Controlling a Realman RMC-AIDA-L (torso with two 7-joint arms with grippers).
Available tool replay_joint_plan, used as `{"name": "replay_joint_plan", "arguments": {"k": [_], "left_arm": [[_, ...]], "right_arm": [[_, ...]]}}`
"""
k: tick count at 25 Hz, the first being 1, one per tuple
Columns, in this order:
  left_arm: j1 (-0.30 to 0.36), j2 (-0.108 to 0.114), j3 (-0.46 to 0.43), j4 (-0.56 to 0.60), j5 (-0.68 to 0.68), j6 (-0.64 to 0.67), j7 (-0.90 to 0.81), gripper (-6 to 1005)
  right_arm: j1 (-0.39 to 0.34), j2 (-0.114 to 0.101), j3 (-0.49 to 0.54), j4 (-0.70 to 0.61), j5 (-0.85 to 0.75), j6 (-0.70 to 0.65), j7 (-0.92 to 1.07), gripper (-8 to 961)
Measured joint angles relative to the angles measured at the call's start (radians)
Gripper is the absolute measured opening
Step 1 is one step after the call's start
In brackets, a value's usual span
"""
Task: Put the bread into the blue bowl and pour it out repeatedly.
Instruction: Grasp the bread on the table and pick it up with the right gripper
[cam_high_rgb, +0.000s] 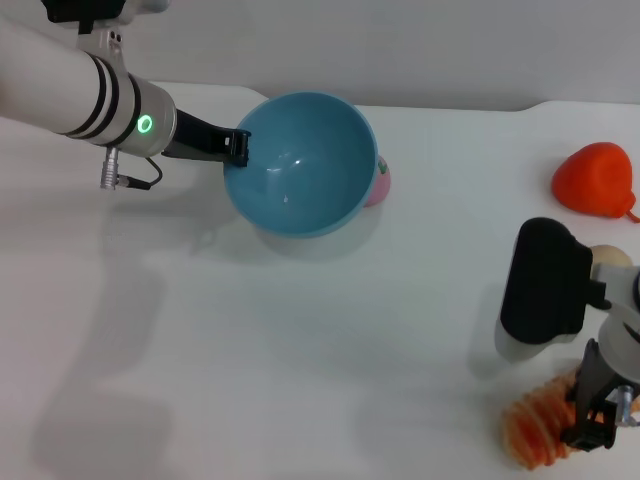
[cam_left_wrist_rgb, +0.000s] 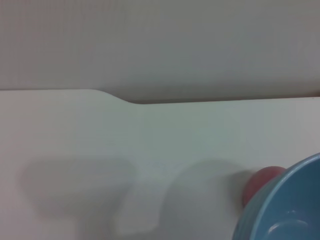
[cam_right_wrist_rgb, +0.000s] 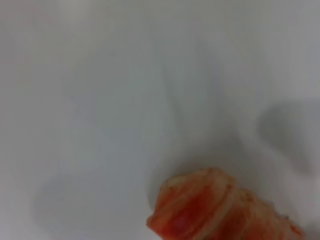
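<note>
My left gripper (cam_high_rgb: 238, 148) is shut on the left rim of the blue bowl (cam_high_rgb: 300, 165), holding it tipped so its glossy, empty inside faces the head camera. In the left wrist view, part of the bowl (cam_left_wrist_rgb: 287, 207) shows at a corner. The bread (cam_high_rgb: 538, 432), orange with cream ridges, lies at the near right of the table. My right gripper (cam_high_rgb: 590, 425) is down at the bread's middle, touching or overlapping it. One end of the bread (cam_right_wrist_rgb: 215, 212) fills an edge of the right wrist view.
A pink round object (cam_high_rgb: 379, 182) (cam_left_wrist_rgb: 262, 182) sits just behind the bowl. At the far right lies an orange-red toy (cam_high_rgb: 597, 180), and a small beige ball (cam_high_rgb: 612, 256) peeks out behind my right arm. White tabletop (cam_high_rgb: 300, 360) stretches between bowl and bread.
</note>
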Motion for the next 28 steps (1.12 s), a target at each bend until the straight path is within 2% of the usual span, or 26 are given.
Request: {"name": "replay_joint_plan", "arguments": {"k": [12, 25, 28], "left_arm": [[-0.003, 0.0, -0.002, 0.002, -0.001, 0.015, 0.0, 6], [-0.008, 0.0, -0.002, 0.015, -0.001, -0.002, 0.0, 5], [-0.014, 0.0, -0.002, 0.018, 0.0, -0.017, 0.0, 5]], "right_arm": [[0.014, -0.003, 0.013, -0.003, -0.005, -0.026, 0.051, 338], [-0.012, -0.005, 0.276, -0.155, -0.001, -0.12, 0.049, 248], [-0.022, -0.004, 0.301, -0.178, 0.001, -0.121, 0.049, 231]]}}
